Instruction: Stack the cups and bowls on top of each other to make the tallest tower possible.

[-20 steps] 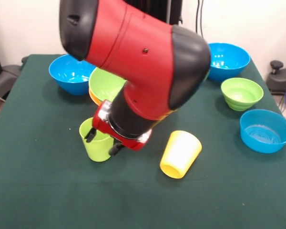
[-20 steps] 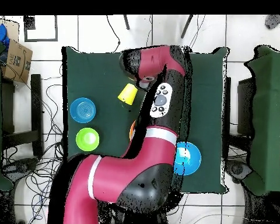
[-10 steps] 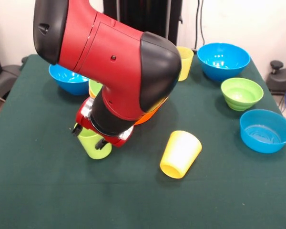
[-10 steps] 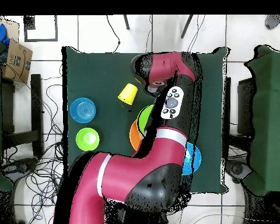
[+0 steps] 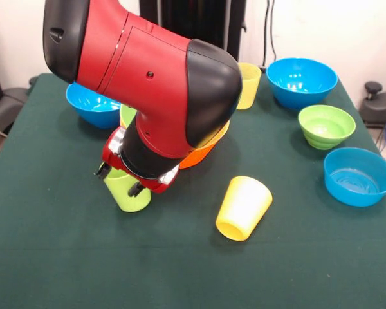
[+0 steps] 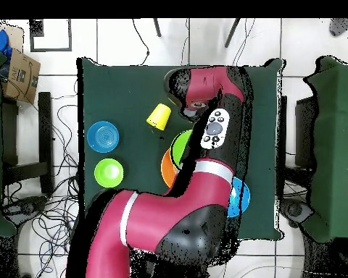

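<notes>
No text, label, brand, number or sign can be read on the table, the bowls, the cups or the robot arm. The only lettering is dark print on a cardboard box beside the table, well away from the claw in the overhead view, and it is too small to make out.

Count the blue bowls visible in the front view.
3: one blue bowl behind the arm at far left, one at far right, one shallow blue bowl at the near right edge. The arm could hide more.
</notes>
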`<control>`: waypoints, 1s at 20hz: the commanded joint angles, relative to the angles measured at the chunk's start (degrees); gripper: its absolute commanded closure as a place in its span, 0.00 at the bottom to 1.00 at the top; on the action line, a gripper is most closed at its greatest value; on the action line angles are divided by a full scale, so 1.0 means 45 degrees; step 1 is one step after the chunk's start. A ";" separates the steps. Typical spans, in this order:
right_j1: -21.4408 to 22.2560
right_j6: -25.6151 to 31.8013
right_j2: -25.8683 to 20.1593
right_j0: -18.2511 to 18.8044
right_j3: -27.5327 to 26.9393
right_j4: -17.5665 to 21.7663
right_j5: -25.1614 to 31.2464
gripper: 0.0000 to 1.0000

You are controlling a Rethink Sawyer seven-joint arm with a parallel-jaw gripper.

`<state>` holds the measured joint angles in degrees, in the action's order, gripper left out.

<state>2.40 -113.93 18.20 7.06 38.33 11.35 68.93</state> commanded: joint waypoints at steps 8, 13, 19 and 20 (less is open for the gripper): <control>0.0080 0.3017 -0.1480 0.0029 0.1715 0.0281 0.1338 0.00; -0.0042 0.2828 -0.1546 -0.0061 0.1341 0.0175 0.1805 0.00; -0.0154 0.2371 -0.1740 -0.0145 0.0863 -0.0105 0.2432 0.00; -0.0194 0.2302 -0.1771 -0.0154 0.0759 -0.0131 0.2521 0.00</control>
<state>2.98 -113.93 17.94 7.01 39.78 11.34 73.97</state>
